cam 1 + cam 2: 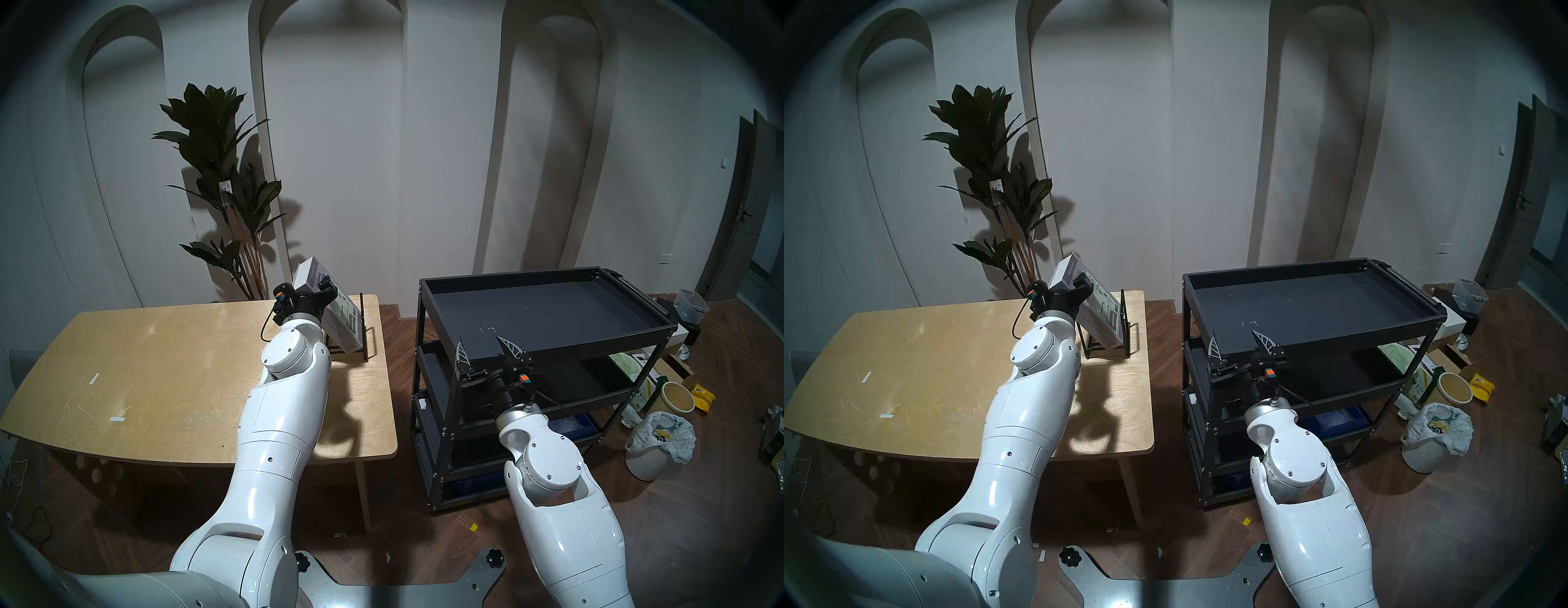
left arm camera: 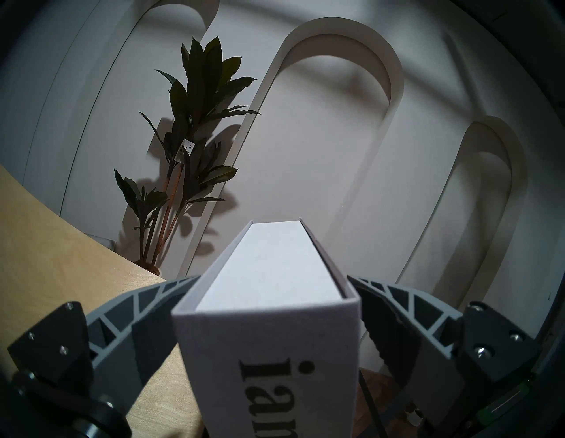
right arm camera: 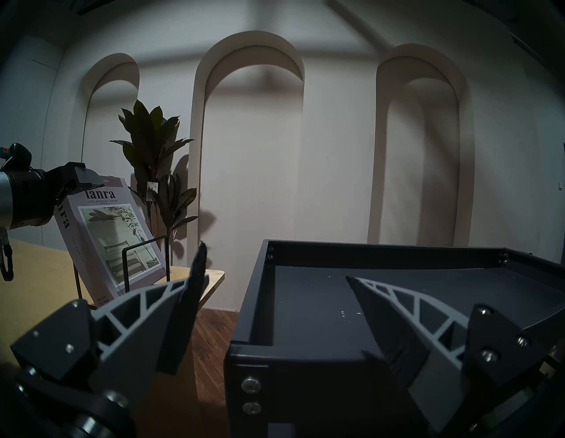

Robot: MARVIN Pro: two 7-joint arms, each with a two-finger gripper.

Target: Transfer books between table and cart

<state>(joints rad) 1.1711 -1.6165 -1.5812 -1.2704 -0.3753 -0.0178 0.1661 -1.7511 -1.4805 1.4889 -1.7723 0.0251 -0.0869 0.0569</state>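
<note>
The white-grey "ianra" book (image 1: 344, 316) leans tilted in a black wire stand (image 1: 368, 339) at the far right corner of the plywood table (image 1: 148, 361). My left gripper (image 1: 315, 286) is shut on the book's upper end. In the left wrist view both fingers (image 2: 171, 293) press against its covers, with the spine (image 2: 269, 351) facing the camera. The cover with the green picture shows in the right wrist view (image 3: 113, 244). My right gripper (image 1: 488, 350) is open and empty. It straddles the front left corner of the black cart's (image 1: 594, 346) top tray, which holds nothing.
A tall potted plant (image 1: 220, 170) stands behind the table's far edge. A strip of wooden floor (image 1: 399, 361) separates table and cart. A white bin with a bag (image 1: 657, 441), boxes and a bucket lie on the floor right of the cart.
</note>
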